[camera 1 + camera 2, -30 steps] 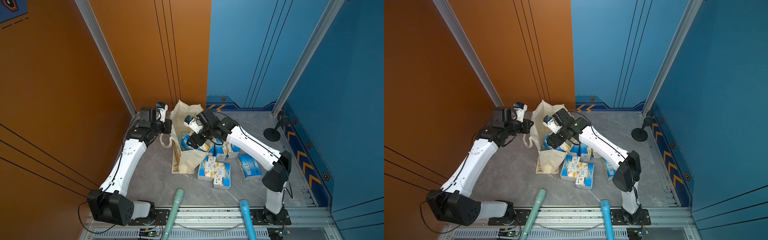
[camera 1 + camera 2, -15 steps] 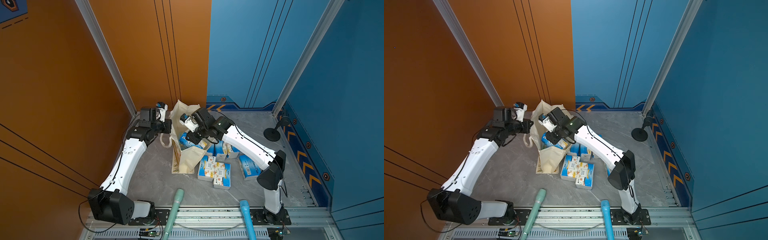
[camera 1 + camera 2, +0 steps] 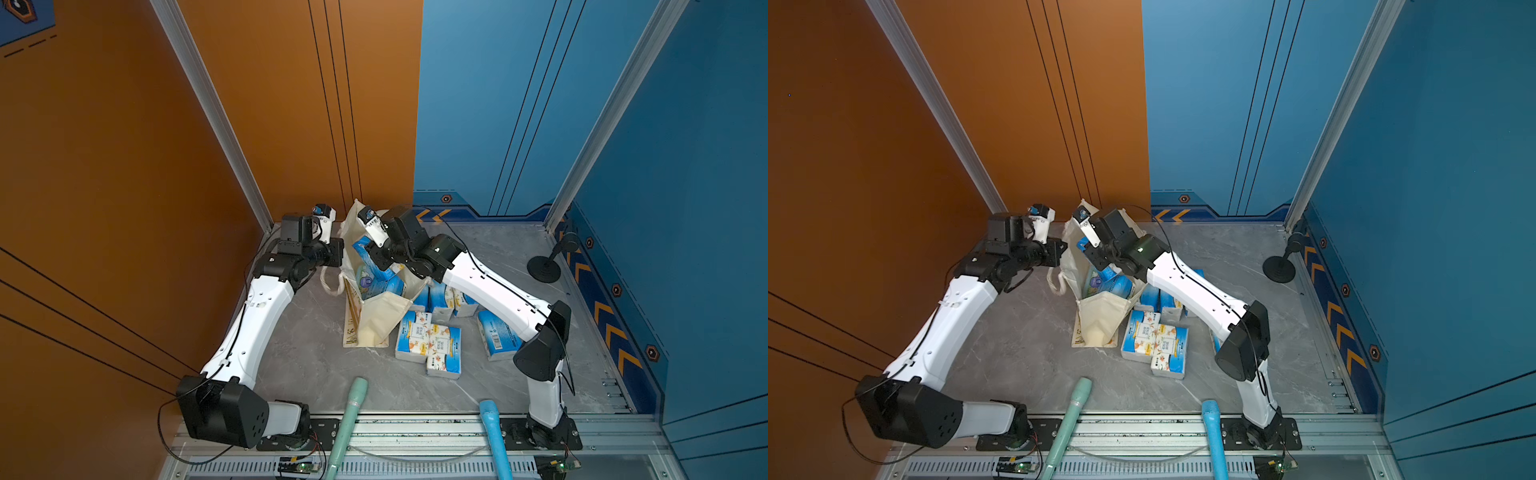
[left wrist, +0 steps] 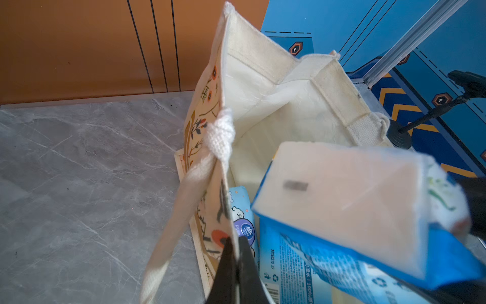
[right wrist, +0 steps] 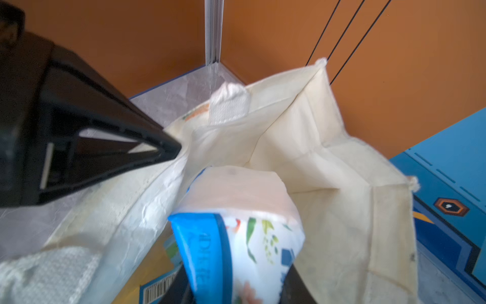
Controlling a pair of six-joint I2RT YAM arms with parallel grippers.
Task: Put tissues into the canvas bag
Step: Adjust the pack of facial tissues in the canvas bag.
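Note:
The cream canvas bag point(image 3: 374, 322) point(image 3: 1100, 322) stands open at the back left of the table. My left gripper point(image 4: 234, 243) point(image 3: 340, 252) is shut on its left rim, holding the wall point(image 4: 276, 110) up. My right gripper point(image 5: 236, 279) is shut on one pack of tissues point(image 5: 236, 237) point(image 4: 342, 189) point(image 3: 365, 250), tilted over the bag's mouth point(image 5: 328, 163). More tissues point(image 4: 243, 223) point(image 3: 376, 282) lie inside the bag. Several packs point(image 3: 428, 340) point(image 3: 1154, 340) lie on the table to the bag's right, partly under my right arm.
The bag stands close to the orange wall and the corner post point(image 5: 214, 31). A loop handle point(image 3: 330, 282) hangs off the bag's left side. A black round stand point(image 3: 544, 268) sits at the back right. Green point(image 3: 353, 399) and blue point(image 3: 490, 415) handles lie at the front edge.
My right gripper has moved back and to the left with the pack, which now sits higher over the bag's mouth. The left arm has stayed where it was, gripping the rim.

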